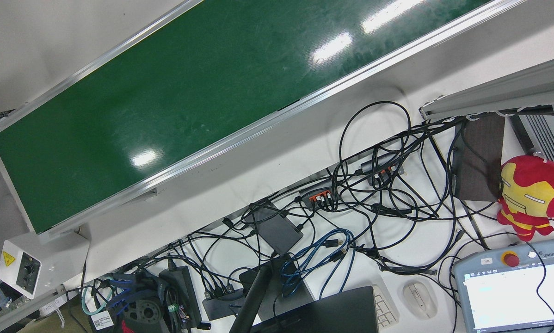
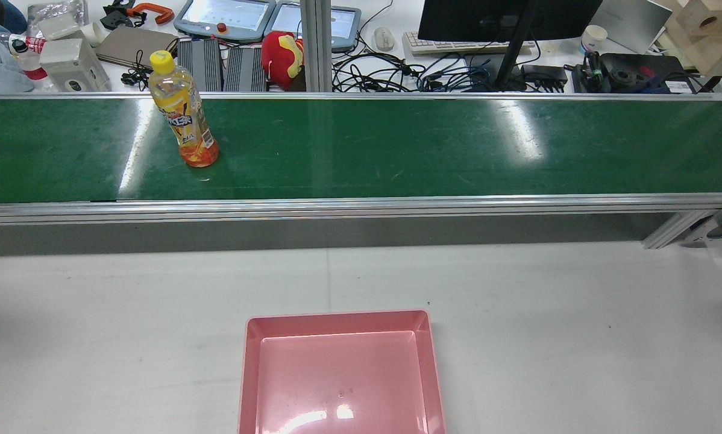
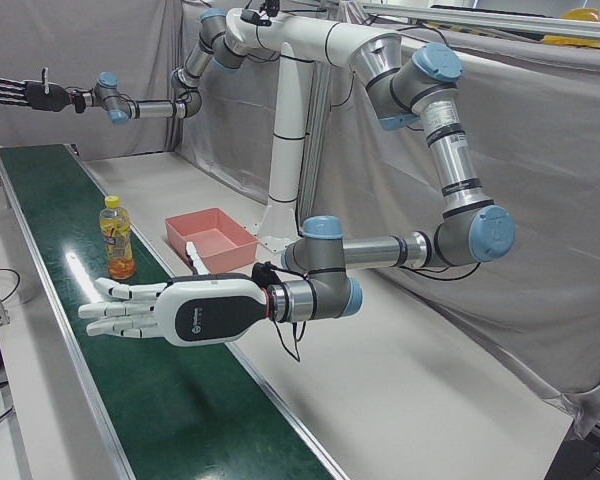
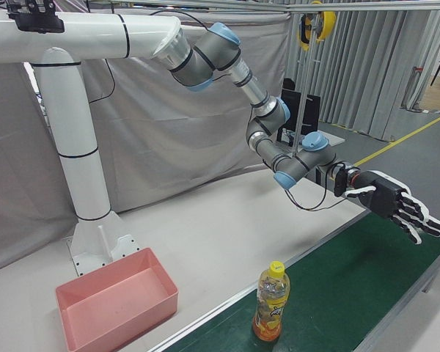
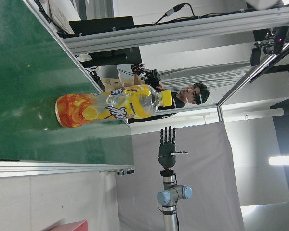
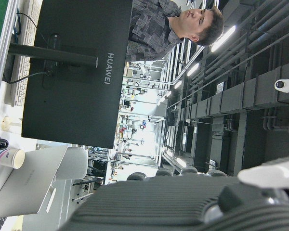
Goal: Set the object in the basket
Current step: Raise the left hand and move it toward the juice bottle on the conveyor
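Left hand (image 3: pixel 170 310): fingers (image 3: pixel 115 292) straight and spread, holding nothing. It hovers over the green conveyor belt (image 2: pixel 397 150) above the belt's robot-side rail. Its fingertips point across the belt, away from the robot, and a clear gap lies between hand and bottle. The right-front view shows the same hand (image 4: pixel 392 202) from its dark palm side, past the bottle (image 4: pixel 270 302).

Bottle: clear plastic with a yellow cap and an orange-and-yellow label. It stands upright on the belt, which runs along the table's (image 2: pixel 578 331) far edge as seen from the robot. The bottle is toward the robot's left end of that edge, and nothing touches it. In the left hand view it (image 5: pixel 111 106) shows lying sideways because that picture is turned.

Basket (image 2: pixel 337 314): a shallow pink tray with nothing in it. It sits on the white table at the middle of the near edge, well apart from the bottle and to the bottle's right in the rear view.

Right hand (image 3: pixel 25 93): raised high over the far end of the belt. Its fingers are splayed and hold nothing, and it is well apart from bottle and basket.

Beyond the belt: an operators' desk with a red-and-yellow plush toy (image 2: pixel 282 57), a dark monitor (image 2: pixel 505 18) and tangled cables (image 1: pixel 378 185).
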`<action>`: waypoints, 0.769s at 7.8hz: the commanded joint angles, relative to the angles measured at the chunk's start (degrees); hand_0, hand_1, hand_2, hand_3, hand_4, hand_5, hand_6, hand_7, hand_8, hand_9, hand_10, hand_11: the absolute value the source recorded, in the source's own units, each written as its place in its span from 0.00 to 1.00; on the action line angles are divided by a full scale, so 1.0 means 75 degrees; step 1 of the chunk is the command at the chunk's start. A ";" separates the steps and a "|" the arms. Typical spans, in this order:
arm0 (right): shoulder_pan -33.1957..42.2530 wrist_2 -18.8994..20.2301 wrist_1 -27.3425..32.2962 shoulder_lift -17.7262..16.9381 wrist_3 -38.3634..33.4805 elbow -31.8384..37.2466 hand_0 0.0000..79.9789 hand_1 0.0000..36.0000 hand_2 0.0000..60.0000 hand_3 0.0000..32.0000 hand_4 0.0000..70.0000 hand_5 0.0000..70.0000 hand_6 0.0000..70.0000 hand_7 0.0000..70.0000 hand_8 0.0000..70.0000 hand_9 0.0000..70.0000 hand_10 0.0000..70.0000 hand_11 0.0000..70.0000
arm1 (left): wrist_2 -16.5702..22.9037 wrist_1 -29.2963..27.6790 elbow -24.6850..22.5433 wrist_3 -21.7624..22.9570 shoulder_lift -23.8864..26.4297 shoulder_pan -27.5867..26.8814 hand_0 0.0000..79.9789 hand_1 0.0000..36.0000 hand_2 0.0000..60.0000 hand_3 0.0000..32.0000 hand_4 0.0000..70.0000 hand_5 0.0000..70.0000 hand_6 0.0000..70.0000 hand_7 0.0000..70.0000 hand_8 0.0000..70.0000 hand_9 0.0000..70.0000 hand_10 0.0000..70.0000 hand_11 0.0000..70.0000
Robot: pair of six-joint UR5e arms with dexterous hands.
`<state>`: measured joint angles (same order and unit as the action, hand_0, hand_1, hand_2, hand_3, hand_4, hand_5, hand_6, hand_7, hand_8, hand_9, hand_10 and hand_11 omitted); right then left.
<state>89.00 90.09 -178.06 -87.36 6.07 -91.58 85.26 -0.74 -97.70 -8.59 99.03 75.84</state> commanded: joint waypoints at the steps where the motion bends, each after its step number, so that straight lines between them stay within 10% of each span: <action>1: -0.0007 0.0000 0.0000 0.0000 0.0000 0.0000 0.00 0.00 0.00 0.00 0.00 0.00 0.00 0.00 0.00 0.00 0.00 0.00 | -0.0140 0.0683 -0.0822 -0.0576 0.0038 -0.0487 0.91 0.71 0.00 0.05 0.07 0.36 0.00 0.07 0.00 0.00 0.15 0.27; 2: -0.0007 0.0000 0.0000 0.0000 0.0000 0.0000 0.00 0.00 0.00 0.00 0.00 0.00 0.00 0.00 0.00 0.00 0.00 0.00 | -0.0165 0.0684 -0.0882 -0.0577 0.0119 -0.0851 0.80 0.63 0.00 0.05 0.07 0.35 0.00 0.07 0.00 0.00 0.14 0.25; 6: 0.0004 0.0000 0.0000 0.0000 0.0000 -0.0012 0.00 0.00 0.00 0.00 0.00 0.00 0.00 0.00 0.00 0.00 0.00 0.00 | -0.1442 0.0905 -0.0930 -0.0985 0.0575 -0.2352 0.88 0.60 0.00 0.07 0.06 0.35 0.00 0.06 0.00 0.00 0.13 0.23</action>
<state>88.97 90.09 -178.07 -87.36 6.06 -91.66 77.48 4.51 -104.64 -13.57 100.69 62.65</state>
